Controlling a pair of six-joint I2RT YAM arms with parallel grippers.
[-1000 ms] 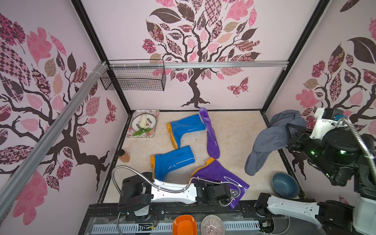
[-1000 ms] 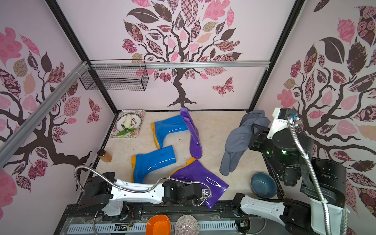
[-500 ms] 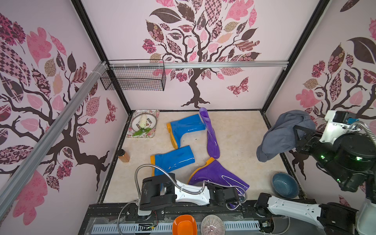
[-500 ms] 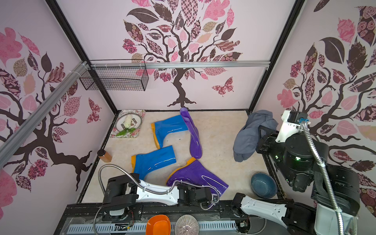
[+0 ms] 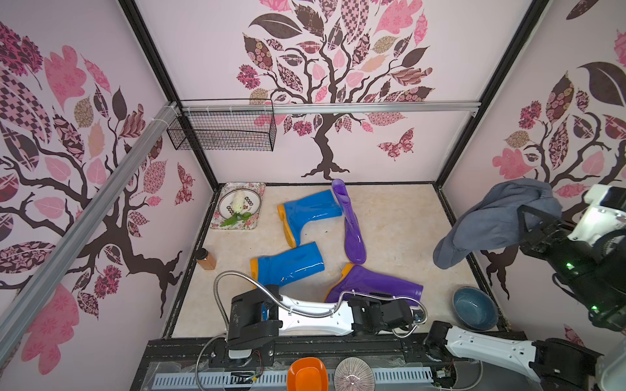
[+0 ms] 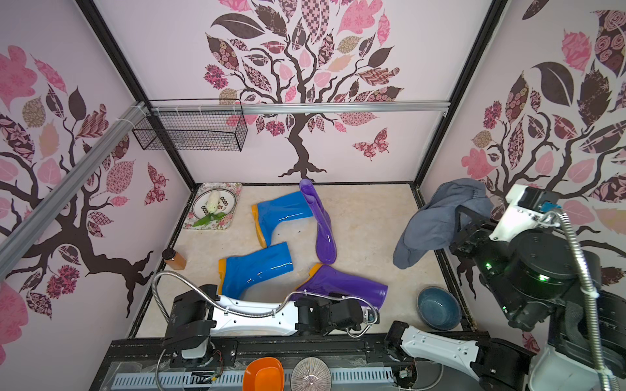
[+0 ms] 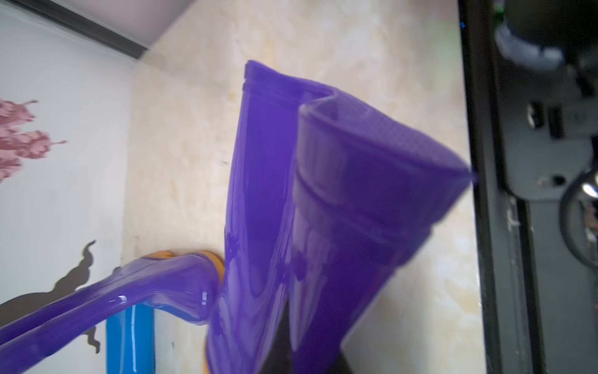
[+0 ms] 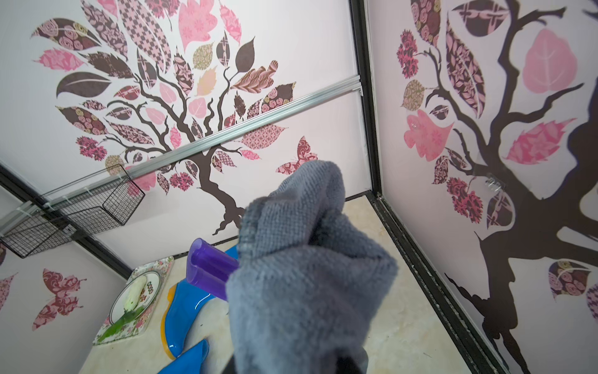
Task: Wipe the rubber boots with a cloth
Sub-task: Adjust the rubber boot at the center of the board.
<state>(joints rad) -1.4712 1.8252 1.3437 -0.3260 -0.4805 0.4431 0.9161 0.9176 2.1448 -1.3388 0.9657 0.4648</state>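
Four rubber boots lie on the beige floor in both top views: two blue ones (image 5: pixel 308 211) (image 5: pixel 288 265), a far purple one (image 5: pixel 352 223) and a near purple one (image 5: pixel 372 284) (image 6: pixel 338 282). My left gripper (image 5: pixel 410 313) (image 7: pixel 301 362) is shut on the near purple boot's shaft (image 7: pixel 323 226), which is pinched flat between the jaws. My right gripper (image 5: pixel 521 220) (image 8: pixel 291 366) is raised by the right wall, shut on the grey cloth (image 5: pixel 494 220) (image 8: pixel 307 275). The cloth hangs from the fingers and does not hide them.
A floral tray (image 5: pixel 257 189) with a plate stands at the back left. An amber jar (image 5: pixel 206 259) sits by the left wall and a blue bowl (image 5: pixel 474 308) at the front right. A wire basket (image 5: pixel 223 130) hangs on the back rail. An orange bowl (image 5: pixel 306 374) sits on the front frame.
My left gripper has slid right along the near purple boot and shut on its shaft. The right arm has lifted the cloth up and toward the right wall.
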